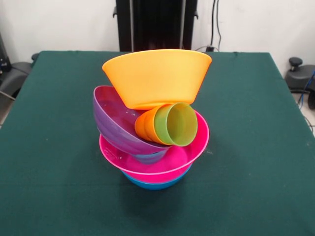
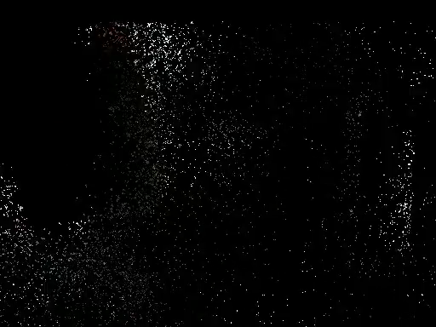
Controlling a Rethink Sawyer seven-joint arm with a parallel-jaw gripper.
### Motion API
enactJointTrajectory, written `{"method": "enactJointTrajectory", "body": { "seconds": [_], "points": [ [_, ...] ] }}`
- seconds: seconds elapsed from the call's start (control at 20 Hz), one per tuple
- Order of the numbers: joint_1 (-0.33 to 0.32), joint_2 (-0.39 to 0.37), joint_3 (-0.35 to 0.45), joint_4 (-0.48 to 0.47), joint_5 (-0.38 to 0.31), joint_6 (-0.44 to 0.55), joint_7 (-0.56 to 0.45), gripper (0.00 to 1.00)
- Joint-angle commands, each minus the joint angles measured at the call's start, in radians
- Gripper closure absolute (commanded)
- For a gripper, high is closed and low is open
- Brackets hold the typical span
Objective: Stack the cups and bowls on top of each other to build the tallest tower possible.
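In the front view a tower stands mid-table. A blue bowl (image 1: pixel 156 184) is at the bottom, with a pink bowl (image 1: pixel 189 147) nested in it. A purple bowl (image 1: pixel 114 123) lies tilted inside the pink one. A green cup (image 1: pixel 176 124) sits inside an orange cup (image 1: pixel 142 126); both lie on their sides with their mouths toward the camera. A large orange bowl (image 1: pixel 156 76) rests on top, upright and slightly tilted. The gripper shows in neither view. The overhead view is black and shows nothing.
The green cloth table (image 1: pixel 49 147) spreads around the tower on all sides. The robot's black pedestal (image 1: pixel 156 24) stands behind the table. Dark gear sits off the table at the left (image 1: pixel 12 73) and right (image 1: pixel 300 76) edges.
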Motion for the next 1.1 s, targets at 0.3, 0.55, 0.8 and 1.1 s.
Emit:
{"method": "enactJointTrajectory", "body": {
  "seconds": [0.3,0.55,0.8,1.1],
  "points": [
    [0.070,-0.210,-0.297,-0.005,0.081,0.157,0.381,0.00],
    [0.093,-0.224,-0.676,0.155,0.319,0.139,0.395,0.00],
    [0.075,-0.250,-0.705,0.133,0.358,0.115,0.392,0.00],
    [0.081,-0.260,-0.944,0.231,0.560,0.058,0.401,0.00]
  ]
}}
